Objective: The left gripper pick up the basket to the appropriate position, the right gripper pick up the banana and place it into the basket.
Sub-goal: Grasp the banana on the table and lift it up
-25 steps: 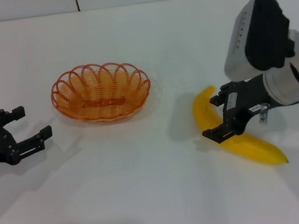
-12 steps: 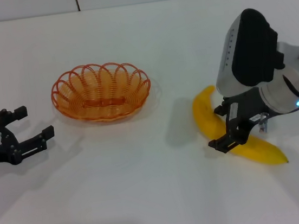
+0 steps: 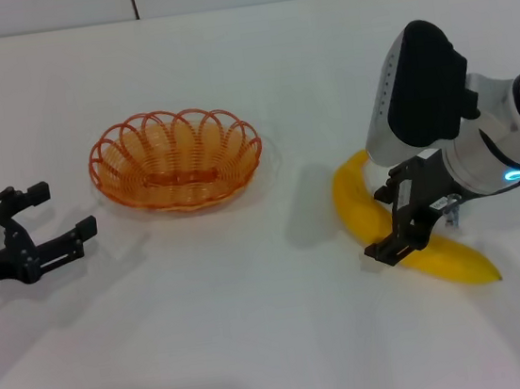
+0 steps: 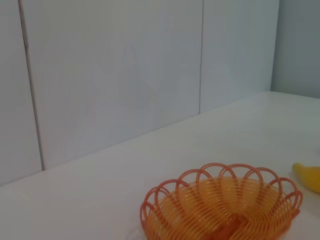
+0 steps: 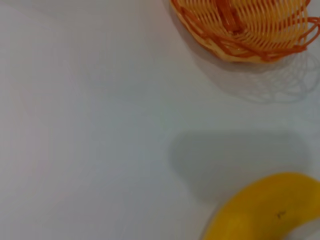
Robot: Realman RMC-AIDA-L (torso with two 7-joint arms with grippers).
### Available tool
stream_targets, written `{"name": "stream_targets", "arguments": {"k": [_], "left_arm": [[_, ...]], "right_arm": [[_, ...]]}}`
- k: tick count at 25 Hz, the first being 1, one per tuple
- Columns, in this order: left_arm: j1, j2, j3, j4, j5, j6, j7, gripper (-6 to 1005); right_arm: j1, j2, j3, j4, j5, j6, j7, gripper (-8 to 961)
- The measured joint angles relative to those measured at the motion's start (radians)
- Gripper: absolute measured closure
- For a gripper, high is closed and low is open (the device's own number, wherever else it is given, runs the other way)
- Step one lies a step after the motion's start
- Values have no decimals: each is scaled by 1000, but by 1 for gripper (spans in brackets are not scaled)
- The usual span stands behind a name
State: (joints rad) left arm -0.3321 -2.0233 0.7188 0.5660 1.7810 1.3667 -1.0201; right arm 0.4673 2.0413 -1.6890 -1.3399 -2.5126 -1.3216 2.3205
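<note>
My right gripper (image 3: 402, 216) is down over the banana (image 3: 400, 234), its fingers spread to either side of the fruit's middle; I cannot tell whether the pads touch the peel. The banana lies flat on the white table (image 3: 257, 328), on my right side, one tip toward the basket (image 3: 176, 158) and the other pointing back toward me. From my right wrist the banana (image 5: 265, 207) fills the near corner, with the basket (image 5: 245, 27) rim farther off.

My left gripper (image 3: 28, 237) hangs low at the far left, fingers spread, empty, facing the basket but apart from it. The basket sits upright on the table, left of centre, well apart from the banana. My left wrist sees the basket (image 4: 220, 207) close ahead and a banana (image 4: 309, 176) tip beyond it.
</note>
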Motion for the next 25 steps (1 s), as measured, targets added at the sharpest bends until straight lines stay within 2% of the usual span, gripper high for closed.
{"name": "stream_targets", "arguments": {"k": [20,25], "left_arm": [[-5,-1,1,0,0,0,0,134],[-4,-1,0,0,0,0,0,134]], "right_arm": [[10,-1,28,0,3,-1,15,322],[6,-1,50,-32,8,-4,8,415]]}}
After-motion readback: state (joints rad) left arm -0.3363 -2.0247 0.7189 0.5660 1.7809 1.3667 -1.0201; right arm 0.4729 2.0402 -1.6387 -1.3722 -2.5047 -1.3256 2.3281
